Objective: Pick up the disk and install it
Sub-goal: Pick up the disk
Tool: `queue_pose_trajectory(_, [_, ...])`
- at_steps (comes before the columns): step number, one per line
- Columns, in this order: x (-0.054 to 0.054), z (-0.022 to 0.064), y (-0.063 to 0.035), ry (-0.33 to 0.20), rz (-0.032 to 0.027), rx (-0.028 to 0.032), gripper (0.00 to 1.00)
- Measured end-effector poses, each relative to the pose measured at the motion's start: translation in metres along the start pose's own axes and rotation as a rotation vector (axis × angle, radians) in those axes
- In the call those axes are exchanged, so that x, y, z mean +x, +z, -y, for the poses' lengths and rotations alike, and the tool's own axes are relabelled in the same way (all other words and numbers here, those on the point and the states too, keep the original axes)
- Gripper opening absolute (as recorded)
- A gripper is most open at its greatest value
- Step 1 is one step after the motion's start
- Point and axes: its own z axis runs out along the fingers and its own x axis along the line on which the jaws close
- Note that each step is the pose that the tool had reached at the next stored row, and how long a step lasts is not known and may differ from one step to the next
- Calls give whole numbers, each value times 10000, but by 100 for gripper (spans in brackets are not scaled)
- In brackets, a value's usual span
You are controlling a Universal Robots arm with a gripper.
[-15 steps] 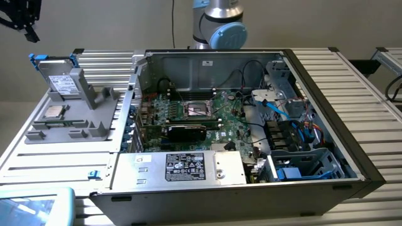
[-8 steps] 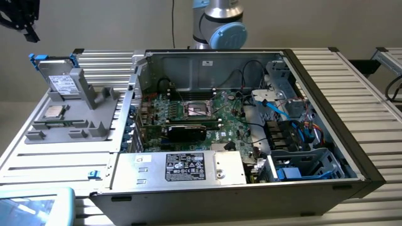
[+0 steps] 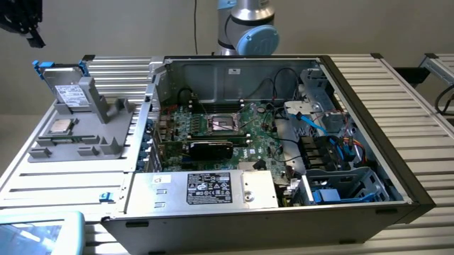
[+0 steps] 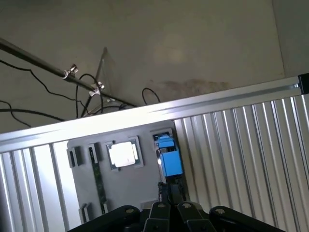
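Closest to the wrist camera, the black two-fingered gripper (image 4: 170, 207) is being held clenched on nothing, and it is being poised well above the parts below. Beneath it, the disk (image 4: 169, 160), a flat silver-grey hard drive with a white label in a bright blue plastic carrier, is being propped upright on edge in a slot of the grey moulded fixture (image 4: 130, 188), probably so that its blue handles are being offered upward to a grasp from above. Just beside it, the small square silver chip (image 4: 123, 154) is being cradled flat in its own recess. Farther off, in the exterior view, the open black computer case (image 3: 397, 175) is being laid on its side on the ribbed aluminium table (image 3: 64, 186), its interior being exposed for the install.
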Motion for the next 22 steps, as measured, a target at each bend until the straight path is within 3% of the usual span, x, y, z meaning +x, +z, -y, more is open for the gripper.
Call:
queue_pose_trajectory(3, [0, -1, 1, -497, 0, 58, 11])
queue_pose_trajectory(7, [0, 0, 0, -864, 21, 211, 11])
queue_pose_trajectory(18, [2, -9, 1, -879, 20, 213, 11])
queue_pose_trajectory(21, [3, -16, 1, -883, 20, 213, 18])
queue_pose_trajectory(22, [4, -18, 1, -883, 20, 212, 25])
